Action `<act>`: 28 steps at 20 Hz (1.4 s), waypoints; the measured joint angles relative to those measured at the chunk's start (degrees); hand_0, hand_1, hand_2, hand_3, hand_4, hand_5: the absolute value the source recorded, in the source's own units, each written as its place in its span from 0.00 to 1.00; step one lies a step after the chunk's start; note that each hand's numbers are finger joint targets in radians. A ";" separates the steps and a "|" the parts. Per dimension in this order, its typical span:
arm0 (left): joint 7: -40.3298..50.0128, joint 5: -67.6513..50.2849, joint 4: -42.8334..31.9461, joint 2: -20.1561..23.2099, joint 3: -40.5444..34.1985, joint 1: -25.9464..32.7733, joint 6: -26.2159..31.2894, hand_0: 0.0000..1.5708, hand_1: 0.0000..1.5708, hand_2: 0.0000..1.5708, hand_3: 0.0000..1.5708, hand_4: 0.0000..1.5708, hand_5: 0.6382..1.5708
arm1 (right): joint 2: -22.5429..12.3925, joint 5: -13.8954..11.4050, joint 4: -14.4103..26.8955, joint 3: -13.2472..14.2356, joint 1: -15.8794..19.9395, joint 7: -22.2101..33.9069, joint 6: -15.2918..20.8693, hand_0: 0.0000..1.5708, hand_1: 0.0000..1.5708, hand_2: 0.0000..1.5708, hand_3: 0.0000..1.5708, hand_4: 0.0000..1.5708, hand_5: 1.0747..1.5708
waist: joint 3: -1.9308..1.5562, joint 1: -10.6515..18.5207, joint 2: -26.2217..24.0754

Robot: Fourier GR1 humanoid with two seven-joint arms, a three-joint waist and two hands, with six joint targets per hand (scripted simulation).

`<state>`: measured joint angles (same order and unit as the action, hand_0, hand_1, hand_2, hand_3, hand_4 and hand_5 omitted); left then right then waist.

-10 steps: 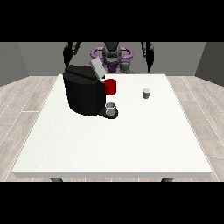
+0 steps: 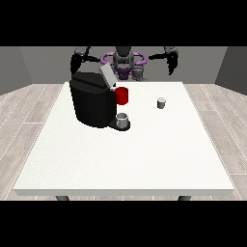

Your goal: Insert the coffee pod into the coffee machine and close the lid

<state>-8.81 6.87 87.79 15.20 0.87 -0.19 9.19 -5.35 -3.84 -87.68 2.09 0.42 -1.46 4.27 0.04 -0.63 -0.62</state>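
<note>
The hand at the view's right [image 2: 171, 61] hangs at the far right edge of the table, above and behind it, well apart from everything on the surface. It holds nothing; whether its fingers are straight or curled I cannot tell. The hand at the view's left [image 2: 76, 61] hangs likewise at the far left, just behind the top of the coffee machine [image 2: 91, 103], and it too is empty, its fingers too small to read.

Nearer than the right-side hand, on the white table [image 2: 125, 159], the coffee pod [image 2: 161, 102] stands upright as a small grey cylinder, right of centre and towards the far side, apart from the machine. The black machine sits left of centre with its lid [image 2: 106, 75] raised and tilted, so the slot on top looks open. A red part [image 2: 122, 95] shows on the machine's right face, and a grey cup [image 2: 123, 119] rests on the base below it.

Set against the picture from half a second ago, little differs: both hands sit at about the same height but are spread wider, the pod is on the same spot, and the lid is at the same tilt. I judge that the task has barely begun: the arms have only just started to move and the pod is untouched. The hand at the view's right is the closer one, so a reach down and towards the camera would suit the pickup.
</note>
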 measured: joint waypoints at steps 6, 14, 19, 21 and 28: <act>-2.11 4.43 -5.85 5.92 -2.13 -4.86 1.89 0.00 0.00 0.00 0.00 0.00 1.00 | 1.07 -4.20 -0.53 -1.62 2.03 -0.79 3.44 0.00 0.00 0.00 0.00 0.00 1.00 | -0.02 -2.70 3.56; 2.00 8.94 -14.97 11.25 -3.93 -14.80 4.11 0.00 0.00 0.00 0.00 0.00 1.00 | 3.13 -4.99 -0.93 -3.98 6.37 0.80 3.66 0.00 0.00 0.00 0.00 0.00 1.00 | -0.04 -7.00 8.46; 0.34 12.87 -21.66 12.55 -3.36 -18.62 4.13 0.00 0.00 0.00 0.00 0.00 1.00 | 3.95 -6.65 0.26 -5.27 7.97 1.24 5.26 0.00 0.00 0.00 0.00 0.00 1.00 | -0.03 -7.68 11.64; -0.64 13.98 -24.91 13.20 -3.58 -20.63 4.44 0.00 0.00 0.00 0.00 0.00 1.00 | 4.40 -7.07 0.66 -5.52 8.99 1.67 5.66 0.00 0.00 0.00 0.00 0.00 1.00 | -0.02 -8.03 12.86; -3.35 20.26 -33.10 12.17 -2.35 -24.90 0.29 0.31 0.31 0.46 0.31 0.00 1.00 | 4.23 -5.67 3.05 -4.59 11.99 3.08 4.88 0.00 0.00 0.00 0.00 0.00 1.00 | -0.02 -8.02 14.55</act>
<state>-12.15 27.13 54.69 27.37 -1.47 -25.09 9.48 -1.12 -9.51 -84.63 -2.50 12.41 1.62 9.16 0.02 -8.64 13.93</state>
